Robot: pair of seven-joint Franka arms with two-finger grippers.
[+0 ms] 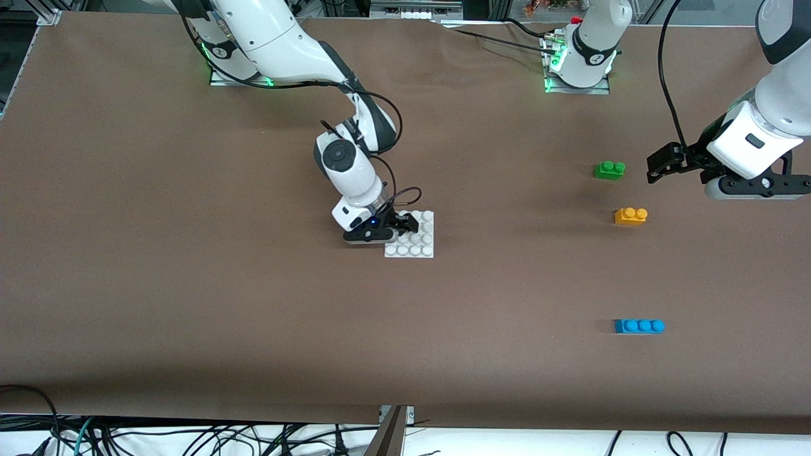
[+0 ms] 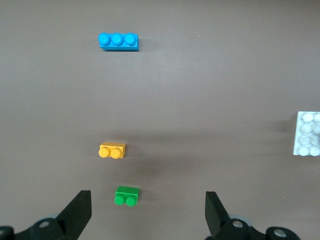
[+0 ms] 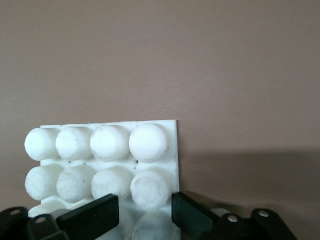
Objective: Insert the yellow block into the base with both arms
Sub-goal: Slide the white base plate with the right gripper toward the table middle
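Note:
The yellow block [image 1: 630, 216] lies on the table toward the left arm's end; it also shows in the left wrist view [image 2: 112, 150]. The white base [image 1: 418, 250] lies flat mid-table and shows at the edge of the left wrist view [image 2: 306, 135]. My right gripper [image 1: 408, 223] is down on the base's edge farther from the front camera. In the right wrist view its fingers [image 3: 145, 210] close around a stud at the edge of the base [image 3: 172, 150]. My left gripper [image 1: 656, 168] hangs open and empty in the air beside the green brick, its fingers [image 2: 147, 200] wide apart.
A green two-stud brick [image 1: 609, 170] [image 2: 127, 195] lies farther from the front camera than the yellow block. A blue three-stud brick [image 1: 638, 326] [image 2: 118, 41] lies nearer. The brown table cover spreads wide around them. Cables hang below the front edge.

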